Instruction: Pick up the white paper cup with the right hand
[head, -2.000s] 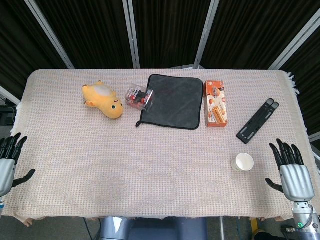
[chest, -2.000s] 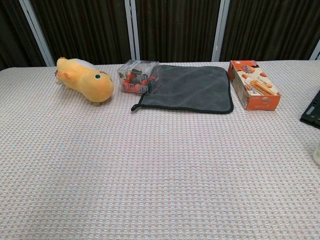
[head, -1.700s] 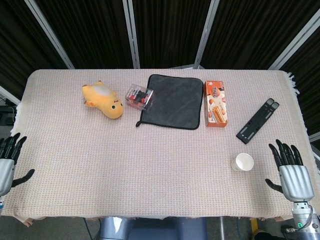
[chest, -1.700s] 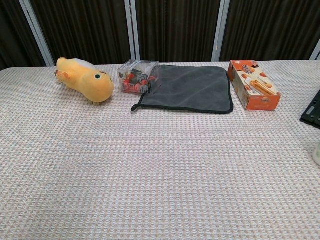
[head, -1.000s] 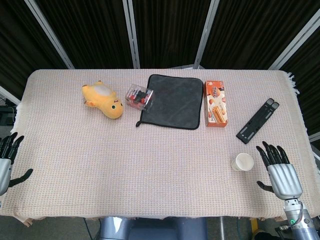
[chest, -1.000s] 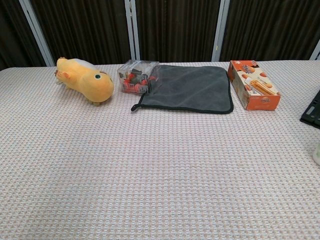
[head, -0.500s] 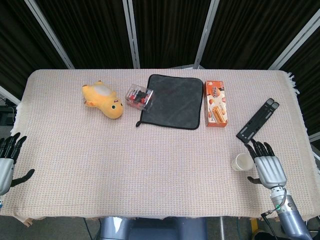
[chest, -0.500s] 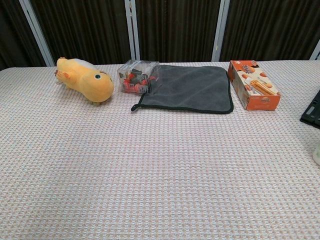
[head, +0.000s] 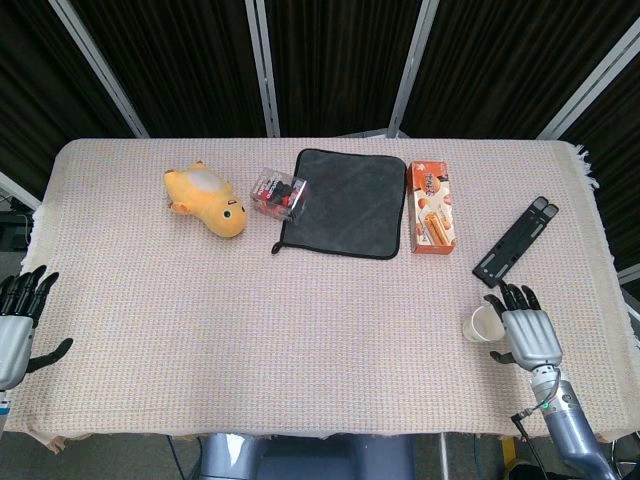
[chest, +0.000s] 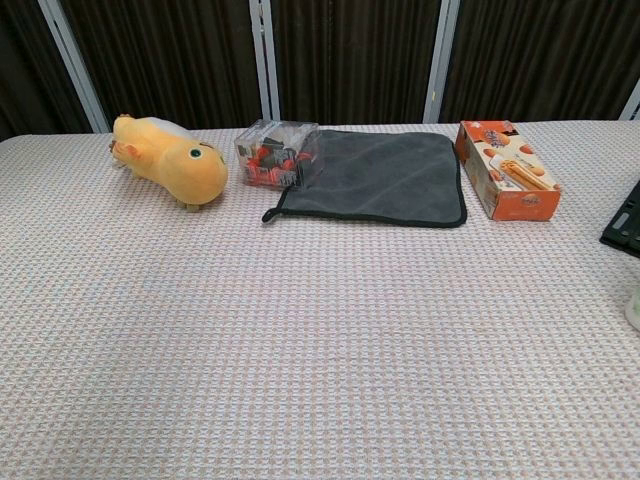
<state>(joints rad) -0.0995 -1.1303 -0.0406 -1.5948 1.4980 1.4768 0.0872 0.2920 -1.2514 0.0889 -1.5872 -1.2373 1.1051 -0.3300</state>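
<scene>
The white paper cup (head: 484, 323) stands upright near the table's front right; in the chest view only its edge (chest: 634, 308) shows at the right border. My right hand (head: 525, 332) is just right of the cup, fingers spread, holding nothing; whether it touches the cup I cannot tell. My left hand (head: 16, 325) hangs open off the table's front left corner. Neither hand shows in the chest view.
A black folding stand (head: 516, 243) lies behind the cup. An orange snack box (head: 433, 207), a dark grey cloth (head: 346, 201), a clear box of red items (head: 279, 192) and a yellow plush toy (head: 207, 199) line the far side. A woven cloth (head: 300, 330) covers the table.
My right hand has moved left and forward from above the table's right part to right beside the cup. The cup and the left hand have hardly moved.
</scene>
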